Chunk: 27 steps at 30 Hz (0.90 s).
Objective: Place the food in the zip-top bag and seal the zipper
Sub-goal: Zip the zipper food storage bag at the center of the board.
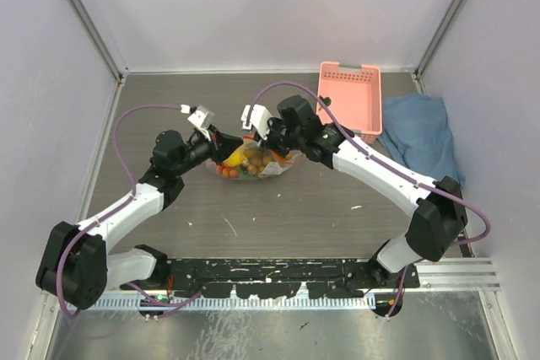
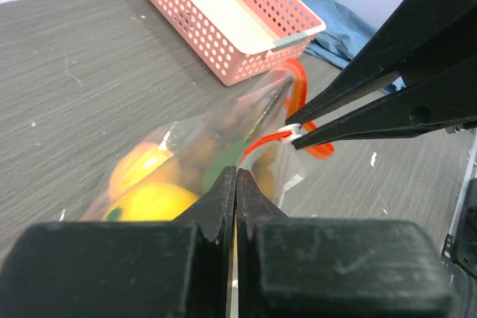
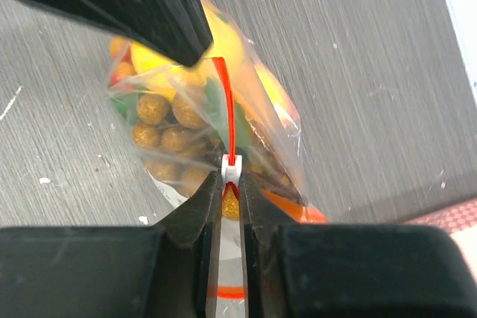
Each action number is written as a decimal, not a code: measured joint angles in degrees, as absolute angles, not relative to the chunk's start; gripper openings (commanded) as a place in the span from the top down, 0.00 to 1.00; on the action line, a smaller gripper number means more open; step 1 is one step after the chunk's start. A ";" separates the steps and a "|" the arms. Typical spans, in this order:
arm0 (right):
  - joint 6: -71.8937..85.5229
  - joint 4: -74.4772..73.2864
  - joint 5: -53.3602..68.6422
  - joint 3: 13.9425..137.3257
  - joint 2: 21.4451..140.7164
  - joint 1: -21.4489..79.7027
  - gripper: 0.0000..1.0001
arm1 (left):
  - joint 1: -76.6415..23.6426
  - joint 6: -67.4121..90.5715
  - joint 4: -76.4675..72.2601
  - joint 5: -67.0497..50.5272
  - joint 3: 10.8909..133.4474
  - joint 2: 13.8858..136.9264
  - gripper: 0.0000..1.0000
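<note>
The clear, crinkly zip-top bag [image 1: 251,163] sits mid-table between the arms. It bulges with toy fruit: a glossy yellow round one [image 2: 153,202] and a knobbly brownish grape bunch [image 3: 168,128]. The left gripper [image 2: 236,178] has its jaws pressed together, seemingly pinching the bag's film. The right gripper [image 3: 232,176] is clamped on the small white slider [image 3: 232,167] of the thin orange-red zipper [image 3: 228,102]. A perforated pink basket [image 1: 350,94] and a rumpled blue cloth [image 1: 418,128] lie far right.
</note>
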<state>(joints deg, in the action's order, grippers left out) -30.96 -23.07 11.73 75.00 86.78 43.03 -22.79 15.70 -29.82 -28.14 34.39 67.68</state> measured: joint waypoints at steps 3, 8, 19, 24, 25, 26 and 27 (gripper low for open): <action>-29.39 -24.58 10.07 75.00 86.78 42.15 0.99 | -22.20 15.92 -30.30 -26.85 34.13 66.78 1.00; -28.32 -27.03 9.69 76.31 86.78 41.63 0.99 | -21.61 15.25 -30.24 -27.99 34.13 65.08 0.61; -29.54 -32.62 11.90 86.37 86.78 43.09 0.99 | -21.63 8.58 -25.52 -37.56 37.12 61.08 0.35; -30.24 -35.33 13.26 87.11 86.78 44.38 0.99 | -21.63 4.56 -23.73 -39.81 39.20 62.81 0.34; -30.28 -35.90 13.58 87.11 86.78 44.53 0.99 | -21.63 3.55 -23.55 -40.36 39.68 63.70 0.34; -30.30 -36.12 13.80 87.11 86.78 44.60 0.99 | -21.63 2.70 -23.33 -40.91 40.16 64.75 0.34; -30.33 -36.18 14.09 87.09 86.78 44.64 0.99 | -21.63 1.72 -23.24 -41.54 40.58 65.95 0.34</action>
<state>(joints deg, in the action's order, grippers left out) -30.33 -36.18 14.09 87.09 86.78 44.64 -21.63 1.72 -23.24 -41.54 40.58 65.95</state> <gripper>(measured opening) 0.178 0.664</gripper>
